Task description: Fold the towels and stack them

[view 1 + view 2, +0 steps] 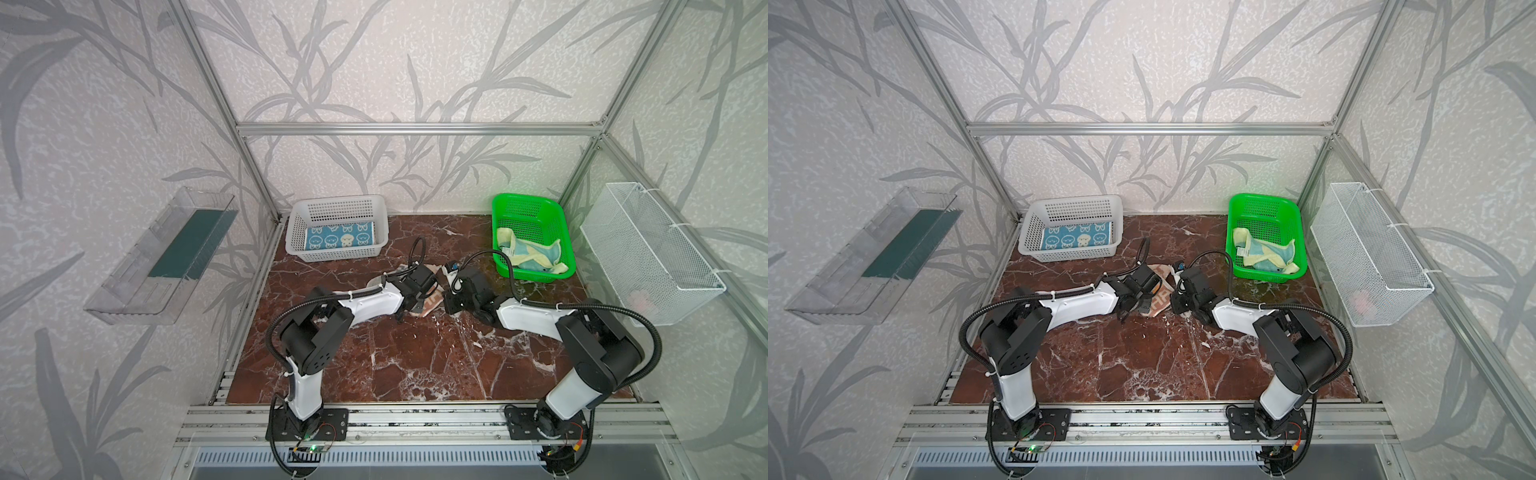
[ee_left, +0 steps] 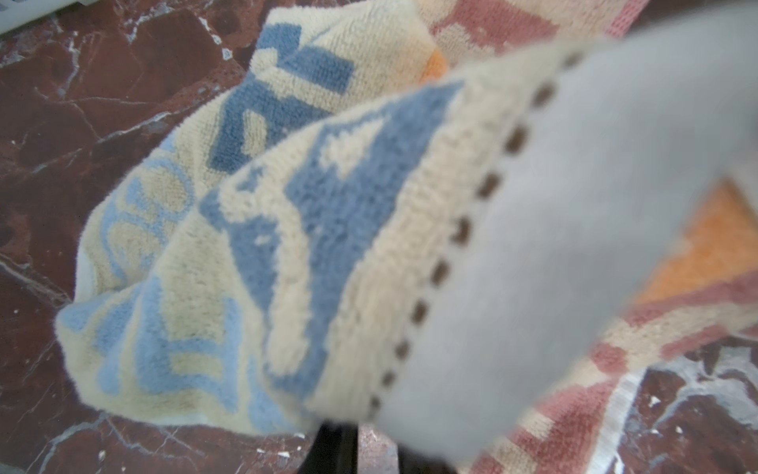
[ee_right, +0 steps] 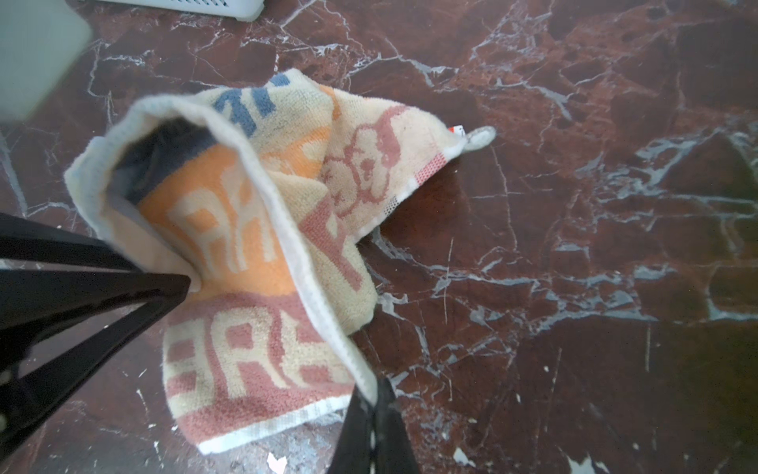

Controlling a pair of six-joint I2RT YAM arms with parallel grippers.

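Blue towel (image 1: 338,237), teal towel (image 1: 534,254), striped towel (image 3: 246,336) — three

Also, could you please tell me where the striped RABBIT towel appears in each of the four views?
In a top view: striped RABBIT towel, just below and right of centre, partly hidden.
In a top view: just below centre, partly hidden.
Left wrist: fills most of the frame, blue lettering.
Right wrist: mid-frame, orange and red-brown stripes.
Shared landmark: white basket, its corner in both wrist views.
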